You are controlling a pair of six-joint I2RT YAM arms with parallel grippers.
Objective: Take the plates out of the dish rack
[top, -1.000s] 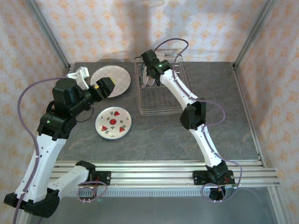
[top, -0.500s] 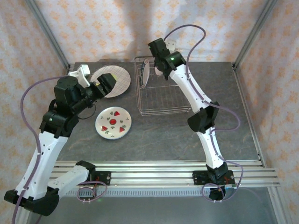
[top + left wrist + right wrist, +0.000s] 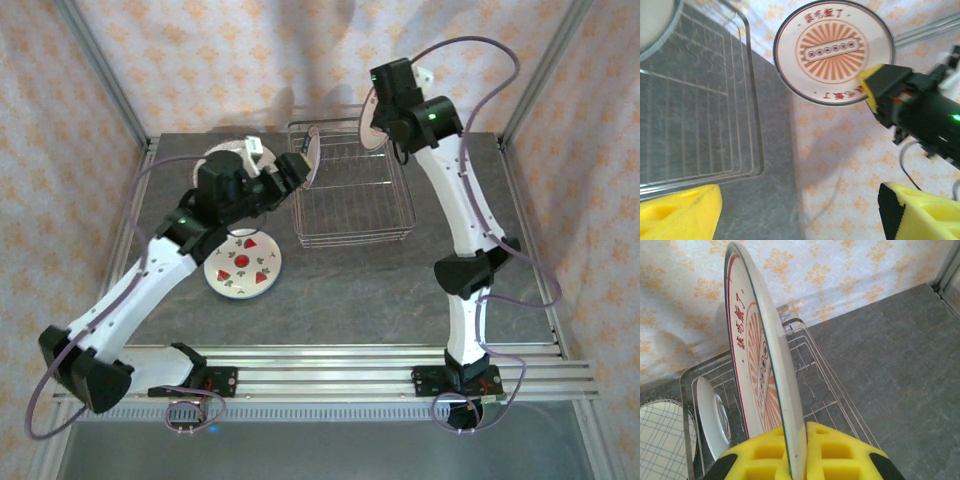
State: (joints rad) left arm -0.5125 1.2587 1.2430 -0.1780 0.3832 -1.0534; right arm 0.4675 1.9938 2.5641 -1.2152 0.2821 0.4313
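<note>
The right end effector pinches the sunburst plate by its rim, holding it on edge high above the far right corner of the dish rack, likely so it clears the wires. The left end effector, spread wide, hovers at the rack's far left beside a standing plate. Open counter lies near and right; the strawberry plate occupies the left.

In the right wrist view the pink-grid plate is cut off at the lower-left corner, and the lower rim of the sunburst plate is hidden between the pads of the right claw. A pale plate is cropped by the left wrist view's top-left corner.
</note>
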